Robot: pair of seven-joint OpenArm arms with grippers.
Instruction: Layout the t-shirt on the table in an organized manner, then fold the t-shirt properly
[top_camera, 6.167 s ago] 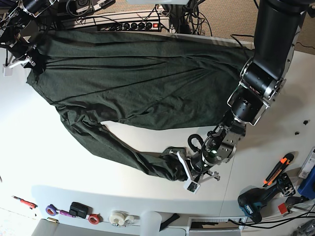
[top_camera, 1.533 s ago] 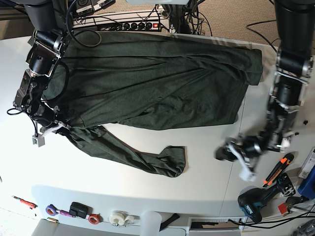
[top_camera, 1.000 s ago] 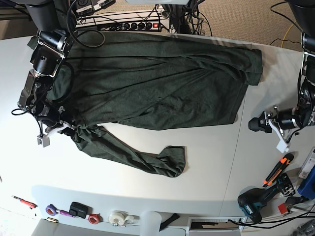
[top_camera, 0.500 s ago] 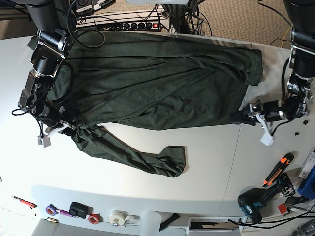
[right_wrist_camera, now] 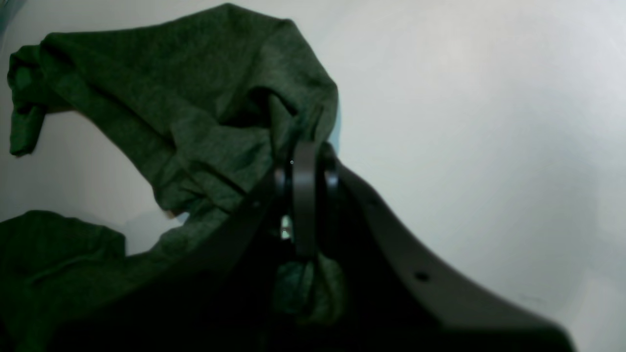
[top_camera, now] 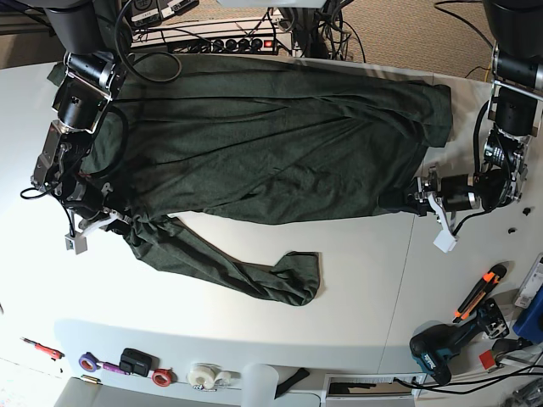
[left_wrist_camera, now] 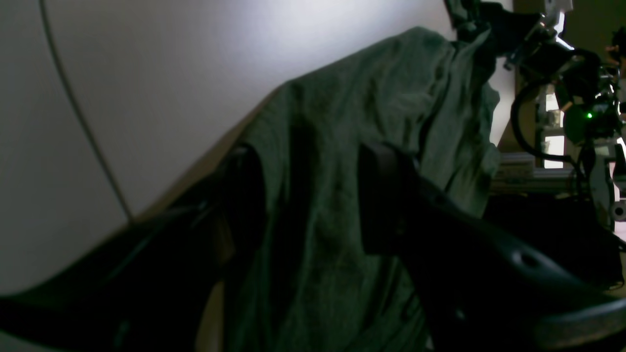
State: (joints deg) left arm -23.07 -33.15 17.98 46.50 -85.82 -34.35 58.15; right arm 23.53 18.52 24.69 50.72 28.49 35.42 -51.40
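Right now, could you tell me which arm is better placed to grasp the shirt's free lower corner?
The left gripper: its open jaws straddle the t-shirt edge there, while the right gripper is shut on cloth at the opposite side.

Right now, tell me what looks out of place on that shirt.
The t-shirt is not flat: a twisted strip trails off its lower edge toward the table's near side. The right gripper is shut on a bunched corner; the left gripper stands open at the opposite edge.
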